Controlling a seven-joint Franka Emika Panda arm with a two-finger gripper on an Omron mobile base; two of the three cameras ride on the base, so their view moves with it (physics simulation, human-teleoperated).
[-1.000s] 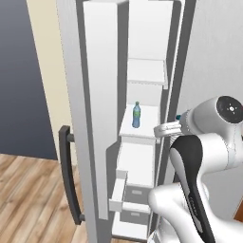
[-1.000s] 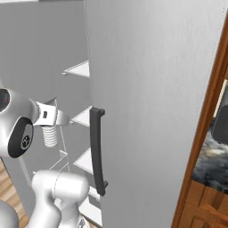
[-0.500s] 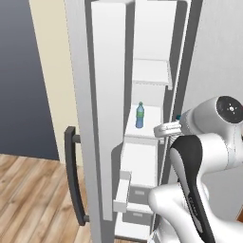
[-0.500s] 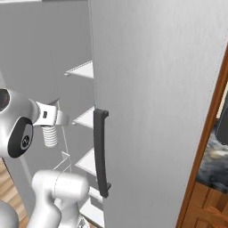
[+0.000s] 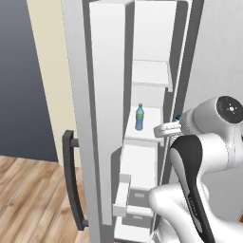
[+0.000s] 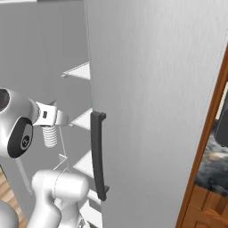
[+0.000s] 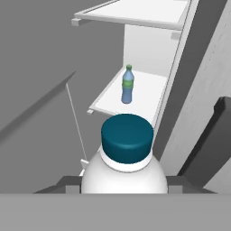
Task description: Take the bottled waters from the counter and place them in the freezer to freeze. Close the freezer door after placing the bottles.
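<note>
Wooden plank flooring (image 5: 28,199) and a dark blue-grey wall (image 5: 21,76) lie to the left of the tall silver-grey freezer (image 5: 142,42), whose white interior stands exposed. Its freezer door (image 5: 83,118) is swung open, edge-on in the left base view, with a dark vertical bar handle (image 5: 73,182). In the right base view a plain grey door (image 6: 156,89) with its own dark handle (image 6: 99,156) covers the middle, and brown wooden cabinetry (image 6: 209,178) runs down the right edge. Inside, white shelves (image 7: 135,94) are stacked above white drawers (image 5: 135,199). A blue-tinted bottle (image 7: 127,85) with a green cap stands upright on a middle shelf, well apart from the tool. The gripper (image 7: 117,187) is clamped on the whitish ribbed bottle (image 6: 50,136), its fingers (image 7: 67,185) pressed to either side just beneath the teal cap (image 7: 127,137). That bottle hangs at the freezer's opening, in front of and lower than the shelved one.
</note>
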